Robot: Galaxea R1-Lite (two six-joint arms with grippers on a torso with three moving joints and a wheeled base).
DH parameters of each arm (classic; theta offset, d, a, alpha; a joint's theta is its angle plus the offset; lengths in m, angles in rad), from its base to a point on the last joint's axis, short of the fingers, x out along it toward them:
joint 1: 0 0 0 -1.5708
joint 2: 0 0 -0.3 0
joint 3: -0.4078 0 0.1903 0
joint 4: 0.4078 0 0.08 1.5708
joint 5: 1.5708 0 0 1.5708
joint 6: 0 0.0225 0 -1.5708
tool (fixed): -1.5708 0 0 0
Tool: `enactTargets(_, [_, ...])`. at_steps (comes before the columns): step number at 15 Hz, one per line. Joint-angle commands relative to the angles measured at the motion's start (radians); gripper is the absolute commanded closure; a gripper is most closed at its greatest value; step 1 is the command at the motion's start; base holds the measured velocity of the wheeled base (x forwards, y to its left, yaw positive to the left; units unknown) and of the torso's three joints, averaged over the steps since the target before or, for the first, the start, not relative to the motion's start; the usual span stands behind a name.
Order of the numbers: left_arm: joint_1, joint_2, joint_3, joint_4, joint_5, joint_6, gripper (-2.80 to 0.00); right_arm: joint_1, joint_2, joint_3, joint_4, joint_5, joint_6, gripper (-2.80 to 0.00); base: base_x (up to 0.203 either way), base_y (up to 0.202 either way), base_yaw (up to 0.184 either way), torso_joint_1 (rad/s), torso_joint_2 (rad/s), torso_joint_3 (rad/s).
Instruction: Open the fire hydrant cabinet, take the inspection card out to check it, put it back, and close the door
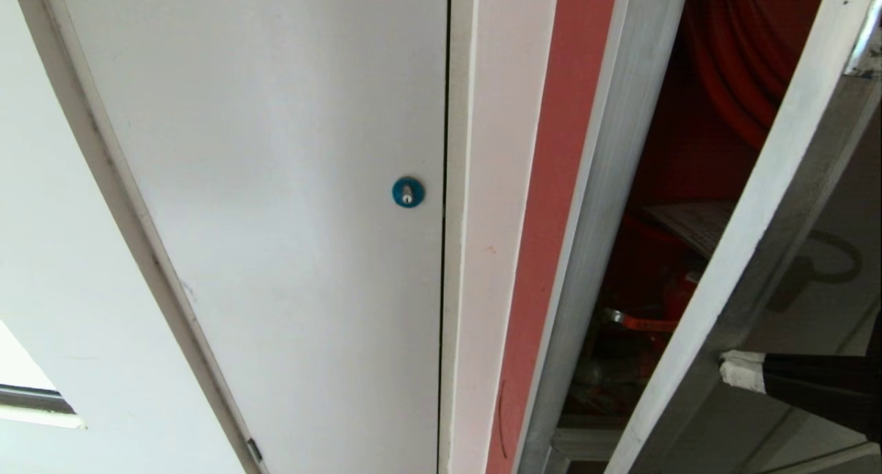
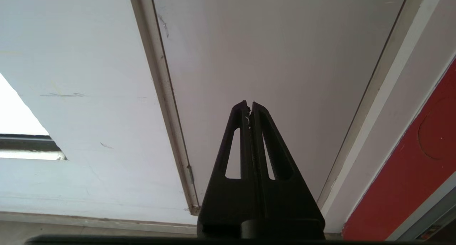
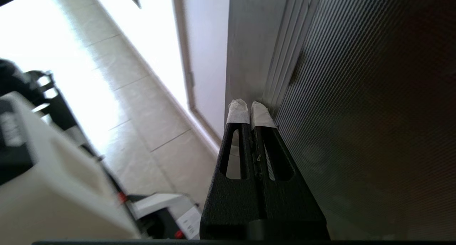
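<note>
Currently door (image 1: 741, 253) ajar, aluminium frame edge slanting across head view. Right gripper (image 1: 734, 372) at lower right, white-taped fingertips (image 3: 238, 111) pressed together, nothing held, tips against door frame just beside dark tinted glass (image 3: 374, 95). Fire hydrant cabinet (image 1: 592, 205) interior visible through gap: red hose reel (image 1: 744, 54) up top, inspection card (image 1: 692, 224) lying flat below reel, partly hidden by door frame. Left gripper (image 2: 249, 106) clenched, empty, pointing at white door (image 1: 275, 184) with blue lock (image 1: 408, 192).
</note>
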Motion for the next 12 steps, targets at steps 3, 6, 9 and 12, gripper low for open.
enactTargets(3, [0.0,0.0,0.003,0.0,0.0,0.0,0.0,0.014,0.091,-0.001,-0.069,-0.039,-0.001,0.0,0.0,0.0,0.0,0.0,0.0,0.0])
enactTargets(6, [0.0,0.0,0.003,0.0,0.0,0.0,0.0,0.015,0.15,-0.001,-0.163,-0.095,-0.001,0.0,0.0,0.0,0.0,0.0,0.0,0.0])
enactTargets(9, [0.0,0.0,0.003,0.0,0.0,0.0,0.0,0.014,0.211,-0.014,-0.237,-0.134,-0.001,0.0,0.0,0.0,0.0,0.0,0.0,0.0])
enactTargets(12, [0.0,0.0,0.003,0.0,0.0,0.0,0.0,0.013,0.25,-0.047,-0.269,-0.152,0.001,0.0,0.0,0.0,0.0,0.0,0.0,0.0])
